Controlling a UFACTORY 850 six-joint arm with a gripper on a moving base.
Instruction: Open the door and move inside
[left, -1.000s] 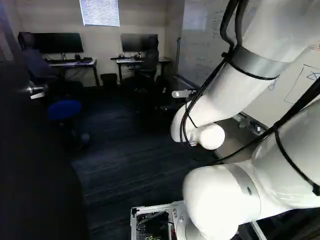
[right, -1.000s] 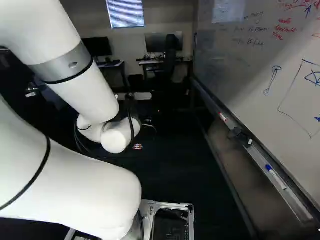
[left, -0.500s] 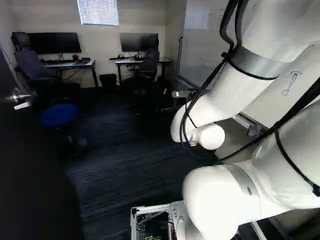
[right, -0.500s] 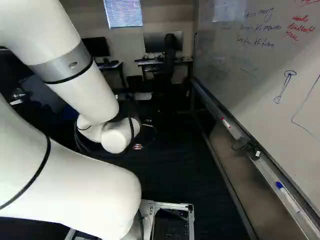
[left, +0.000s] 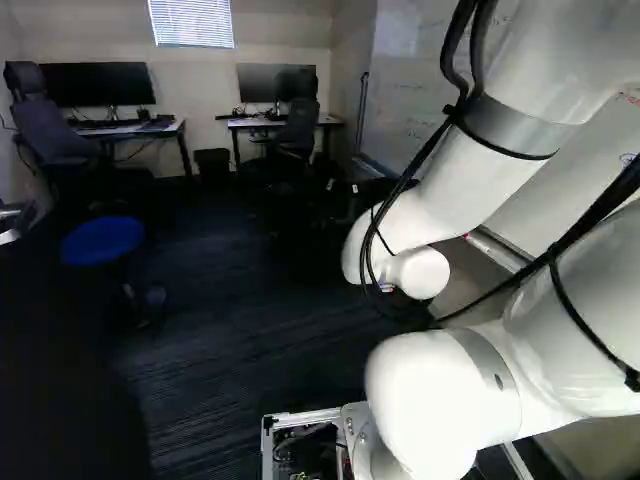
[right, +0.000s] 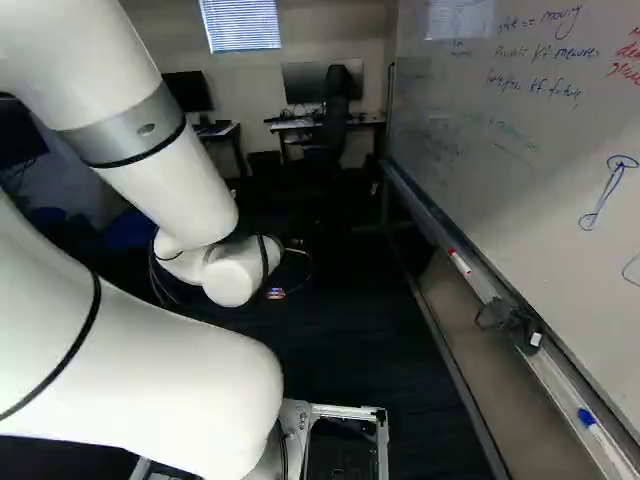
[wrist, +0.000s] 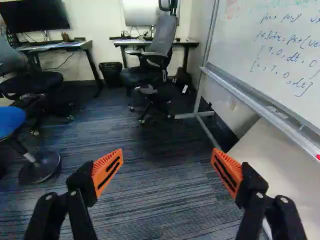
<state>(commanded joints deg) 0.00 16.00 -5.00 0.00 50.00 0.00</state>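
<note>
- Door (left: 60, 390): dark leaf close at the left of the left base view, its handle (left: 9, 236) at the edge; judged open.
- Fingers (wrist: 107, 171): spread wide, holding nothing, well apart from the handle.
- Step in hand: judged to be entry.
- Next move: drive ahead over the carpet (wrist: 165, 205), clearing the door, the blue stool (left: 103, 240) and the whiteboard's ledge (right: 510, 310).
- Writing: marker notes on the whiteboard (wrist: 280, 55), including bracketed ones and zeros; some words too faint to read.
</note>
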